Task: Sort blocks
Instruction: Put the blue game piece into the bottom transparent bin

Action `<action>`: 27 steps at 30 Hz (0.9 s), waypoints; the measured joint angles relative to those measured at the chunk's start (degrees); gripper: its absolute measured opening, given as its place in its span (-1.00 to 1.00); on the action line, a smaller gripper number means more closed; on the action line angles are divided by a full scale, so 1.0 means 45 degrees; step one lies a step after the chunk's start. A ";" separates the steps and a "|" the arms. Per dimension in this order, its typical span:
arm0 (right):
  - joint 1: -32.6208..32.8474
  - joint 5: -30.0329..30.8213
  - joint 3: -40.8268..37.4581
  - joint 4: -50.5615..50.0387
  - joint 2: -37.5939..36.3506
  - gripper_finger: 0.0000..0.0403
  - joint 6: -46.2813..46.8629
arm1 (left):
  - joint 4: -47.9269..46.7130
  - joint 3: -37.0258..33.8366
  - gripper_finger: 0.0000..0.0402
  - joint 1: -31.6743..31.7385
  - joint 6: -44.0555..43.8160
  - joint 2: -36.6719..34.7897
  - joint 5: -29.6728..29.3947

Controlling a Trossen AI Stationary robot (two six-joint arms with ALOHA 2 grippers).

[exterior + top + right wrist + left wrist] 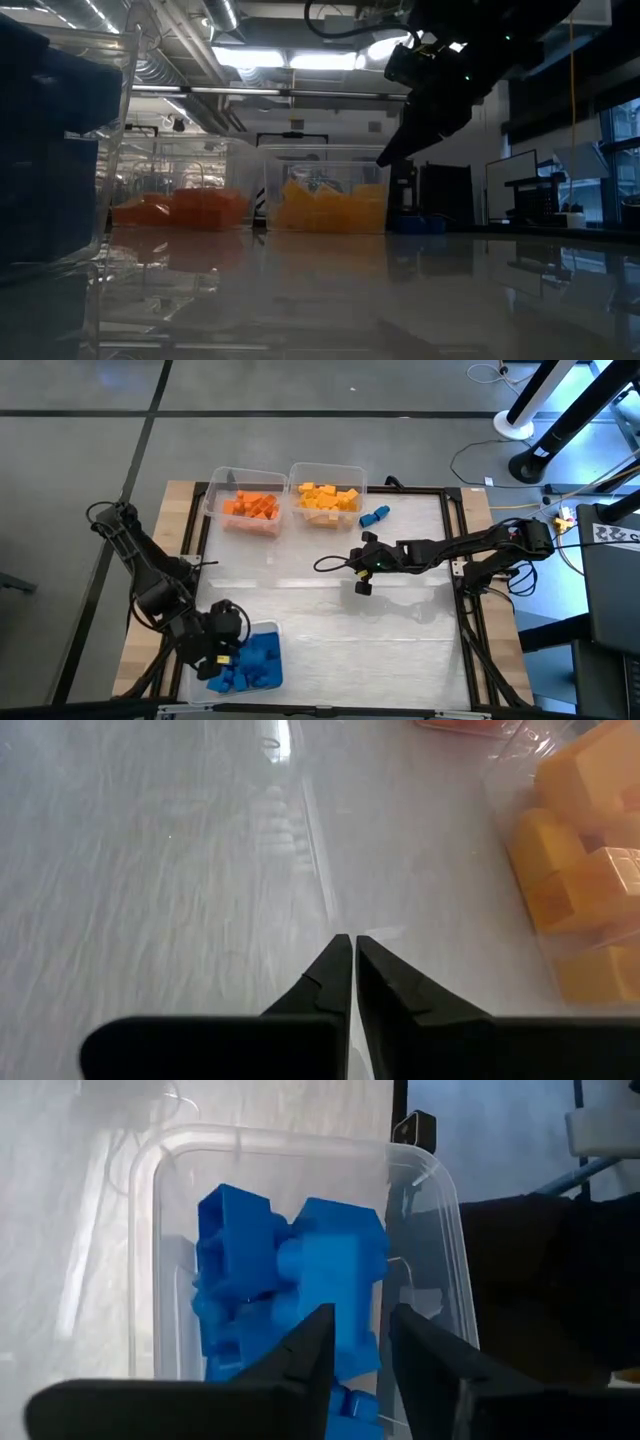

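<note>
Tabletop — blue blocks under left hand

Blue blocks fill a clear bin at 7 o'clock on the pale, glossy table. At 11 o'clock, orange blocks sit in one clear bin; yellow blocks in its neighbour at 12. Two loose blue blocks lie at 1 o'clock. Both arms are black, and the table frame is black on light wood.
</note>
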 joint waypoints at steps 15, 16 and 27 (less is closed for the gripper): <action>-0.0379 0.0332 -0.0005 -0.0395 -0.0233 -0.89 -0.0007 | 0.0007 0.0000 -0.49 0.0029 0.1215 0.0005 -0.1302; -0.0572 0.0330 0.0000 -0.0559 -0.0403 -0.89 -0.0002 | 0.0026 0.0000 -0.49 0.0029 0.1325 0.0005 -0.1616; -0.3321 0.1516 0.0000 -0.3732 -0.2685 -0.89 -0.0575 | 0.0080 0.0000 -0.49 0.0117 0.2649 0.0010 -0.3221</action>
